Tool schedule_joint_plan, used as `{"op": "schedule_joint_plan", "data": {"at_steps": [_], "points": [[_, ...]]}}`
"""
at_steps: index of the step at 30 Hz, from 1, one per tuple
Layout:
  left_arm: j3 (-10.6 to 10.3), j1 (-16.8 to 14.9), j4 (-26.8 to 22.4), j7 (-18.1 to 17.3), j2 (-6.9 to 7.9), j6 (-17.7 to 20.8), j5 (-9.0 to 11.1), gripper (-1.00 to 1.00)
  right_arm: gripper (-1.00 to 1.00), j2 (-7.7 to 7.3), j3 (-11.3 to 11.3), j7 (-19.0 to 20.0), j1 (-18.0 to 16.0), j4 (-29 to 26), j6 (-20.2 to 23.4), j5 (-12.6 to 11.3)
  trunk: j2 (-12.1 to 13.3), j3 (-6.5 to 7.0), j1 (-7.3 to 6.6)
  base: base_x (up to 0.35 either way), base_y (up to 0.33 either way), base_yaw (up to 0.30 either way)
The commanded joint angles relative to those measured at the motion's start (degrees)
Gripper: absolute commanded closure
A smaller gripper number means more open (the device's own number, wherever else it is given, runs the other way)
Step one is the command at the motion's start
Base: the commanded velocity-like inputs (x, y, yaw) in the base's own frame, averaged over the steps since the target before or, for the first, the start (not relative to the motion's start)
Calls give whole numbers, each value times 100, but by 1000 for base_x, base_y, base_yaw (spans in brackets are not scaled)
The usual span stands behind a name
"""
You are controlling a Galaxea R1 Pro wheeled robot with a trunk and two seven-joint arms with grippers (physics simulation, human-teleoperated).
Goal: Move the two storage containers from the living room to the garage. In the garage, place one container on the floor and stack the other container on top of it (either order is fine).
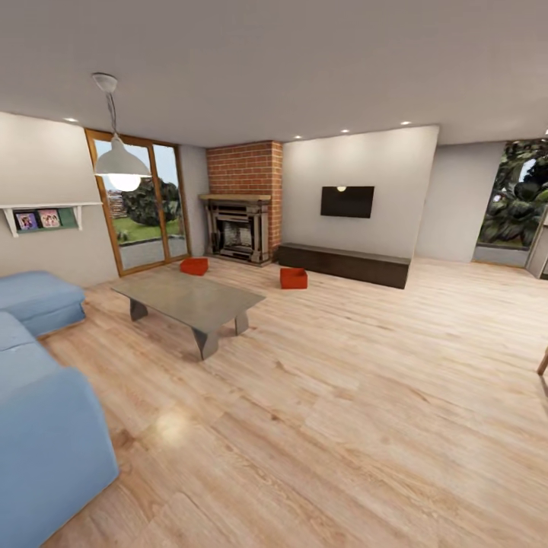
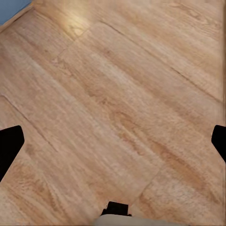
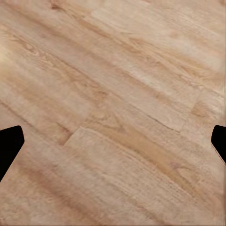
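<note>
Two orange-red storage containers rest on the living room's wood-plank floor, far ahead in the head view. One container (image 1: 194, 266) lies in front of the brick fireplace (image 1: 240, 205), the other container (image 1: 293, 278) beside the long dark cabinet (image 1: 342, 264). In the left wrist view my left gripper (image 2: 113, 143) is open, its dark fingertips (image 2: 9, 146) wide apart over bare planks. My right gripper (image 3: 113, 143) is open too, with black fingertips (image 3: 9, 143) at the picture's sides and nothing between them.
A grey low coffee table (image 1: 190, 301) stands between me and the containers. The blue corner sofa (image 1: 38, 396) lines the left side. A white pendant lamp (image 1: 120, 161) hangs at left, a TV (image 1: 347, 202) is on the wall, and glass doors (image 1: 141, 202) lie beyond. Open plank floor spreads ahead and right.
</note>
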Motion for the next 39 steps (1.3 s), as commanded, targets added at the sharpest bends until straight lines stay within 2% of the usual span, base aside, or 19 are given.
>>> {"op": "schedule_joint_plan", "data": {"at_steps": [1, 39], "points": [[-15, -3, 3, 1, -1, -20, 36, -100, -100, -1, 8, -12, 2, -9, -3, 11, -3, -6, 4, 310, -190, 0], [-15, -3, 4, -2, -1, -21, 36, -100, -100, -1, 1, -21, 2, -9, -3, 19, -3, -6, 4, 306, -193, 0]]}}
